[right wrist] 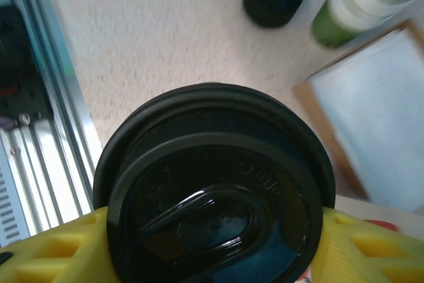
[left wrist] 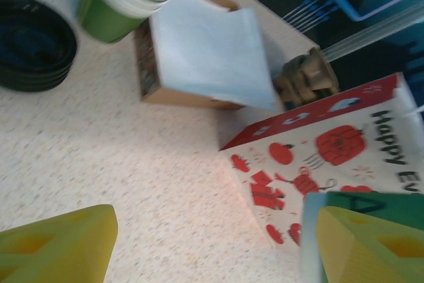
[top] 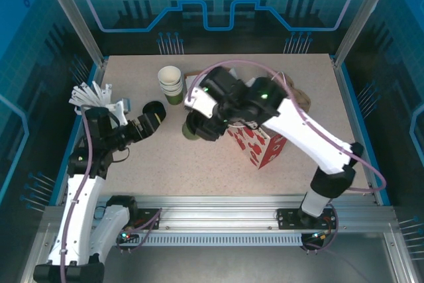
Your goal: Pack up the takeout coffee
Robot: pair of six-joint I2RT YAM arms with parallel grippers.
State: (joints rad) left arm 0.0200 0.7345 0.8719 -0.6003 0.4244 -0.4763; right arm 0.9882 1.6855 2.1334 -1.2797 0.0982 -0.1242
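Already lidded, the takeout coffee (right wrist: pixel 213 193) is clamped between the jaws of the right gripper (right wrist: pixel 212 246), not yet packed in the printed paper bag (top: pixel 263 145) just beside them, while the left gripper (left wrist: pixel 212 250) is held wide, nothing between its jaws.

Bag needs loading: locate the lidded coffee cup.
Top view, centre table: the takeout coffee sits in the right pincer, just left of the red gift bag.
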